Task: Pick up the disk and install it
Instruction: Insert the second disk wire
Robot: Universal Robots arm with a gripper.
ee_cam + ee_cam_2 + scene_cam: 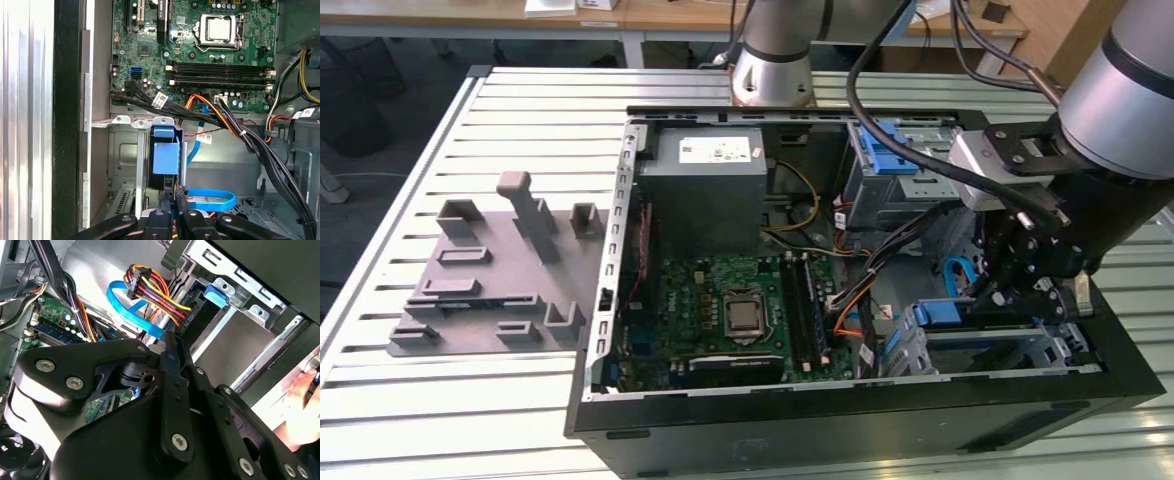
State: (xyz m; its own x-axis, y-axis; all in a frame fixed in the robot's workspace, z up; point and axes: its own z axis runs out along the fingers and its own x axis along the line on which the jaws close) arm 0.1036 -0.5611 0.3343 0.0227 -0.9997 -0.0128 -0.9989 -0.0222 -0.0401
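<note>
Lowered into the open computer case (854,400), the black tool (1027,290) sits at the drive bay in the case's corner nearest the exterior view's right, low in that view. In the first wrist view the tool's fingers (165,220) stand close together, almost touching, against the near edge of the blue-railed disk (165,157), which stands on edge inside the silver cage (125,150); whether the fingers actually pinch the disk's edge cannot be told. In the second wrist view the tool (170,357) points at a bundle of red, yellow and orange power wires (150,287) and a light blue data cable (125,307) that loops beside the cage. The exterior view shows the disk's blue rail (961,312) between the tool and the case's metal framing. A green motherboard (720,310) with its silver processor socket lies flat in the case's middle, and a grey power supply box (707,170) sits toward the case's far wall. The case rests on a slatted white tabletop (480,400), with a grey moulded fixture (494,270) right beside it, toward the tabletop's edge on the exterior view's left. A person's hand (300,410) shows at the frame's edge in the second wrist view.
</note>
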